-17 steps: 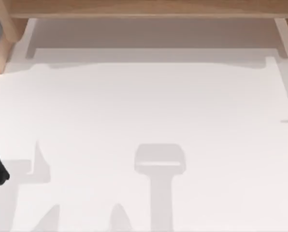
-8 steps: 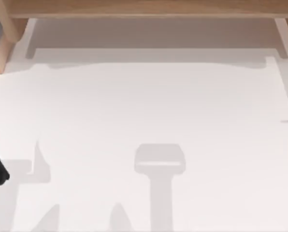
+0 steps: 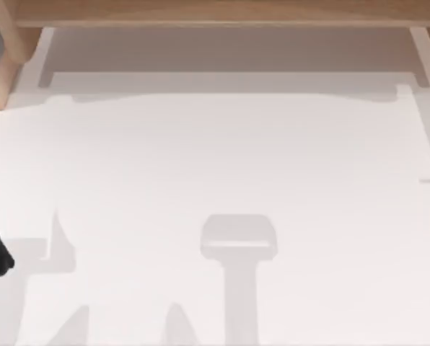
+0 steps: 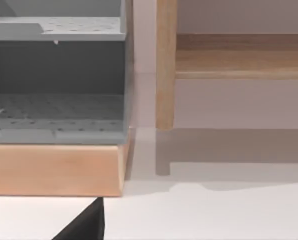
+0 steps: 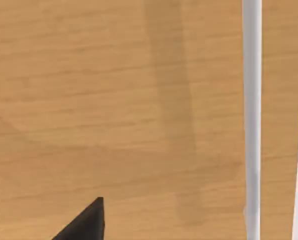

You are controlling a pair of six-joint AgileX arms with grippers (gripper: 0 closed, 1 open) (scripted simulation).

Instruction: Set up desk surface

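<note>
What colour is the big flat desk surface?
Plain matte white, with no pattern; the desk surface shows best in the top view.

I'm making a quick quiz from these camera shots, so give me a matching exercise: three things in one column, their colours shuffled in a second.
Things:
1. desk surface
2. shelf frame
3. perforated tray

Colours:
A. grey
B. matte white
C. light-brown wood

Pairs: 1-B, 2-C, 3-A
</note>
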